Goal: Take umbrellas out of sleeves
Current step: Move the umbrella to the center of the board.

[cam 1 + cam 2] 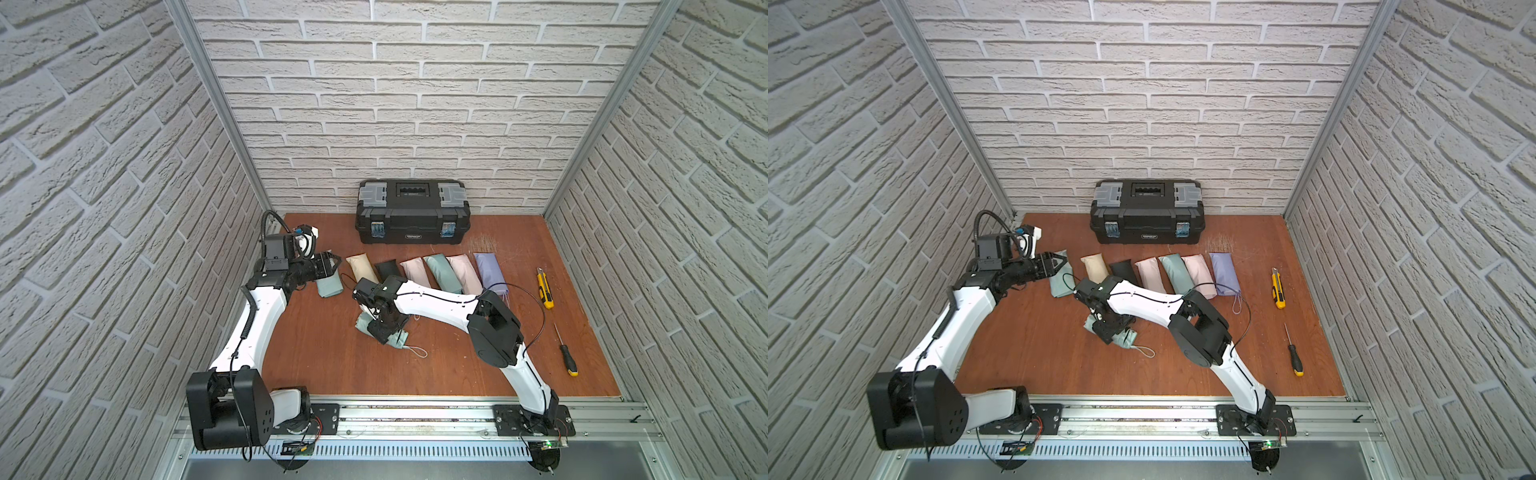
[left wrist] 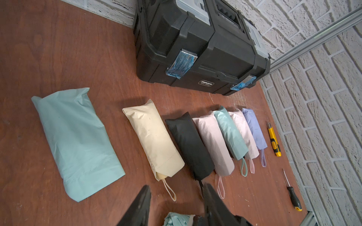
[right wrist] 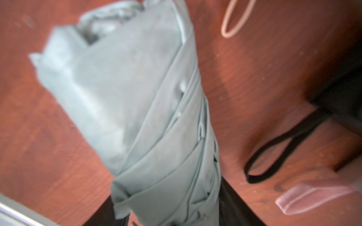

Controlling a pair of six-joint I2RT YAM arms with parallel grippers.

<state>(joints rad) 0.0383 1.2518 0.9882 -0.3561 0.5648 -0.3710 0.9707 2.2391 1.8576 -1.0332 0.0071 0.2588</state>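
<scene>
A bare mint umbrella [image 3: 137, 97] lies mid-table [image 1: 363, 323], its wrist loop trailing toward the front. My right gripper [image 3: 166, 195] is down on it [image 1: 384, 332], with a finger against each side of the rolled fabric. An empty, flat mint sleeve [image 2: 78, 144] lies at the row's left end [image 1: 329, 286]. My left gripper [image 2: 176, 187] hovers open and empty just beside it [image 1: 334, 262]. Several umbrellas sit inside their sleeves in a row: cream [image 2: 154, 140], black [image 2: 188, 144], pink [image 2: 213, 142], mint [image 2: 229, 133], pink [image 2: 242, 133] and lavender [image 2: 254, 129].
A black toolbox [image 1: 411, 210] stands shut against the back wall. A yellow utility knife [image 1: 544, 289] and a screwdriver [image 1: 567, 353] lie at the right side. Brick-pattern walls close the table on three sides.
</scene>
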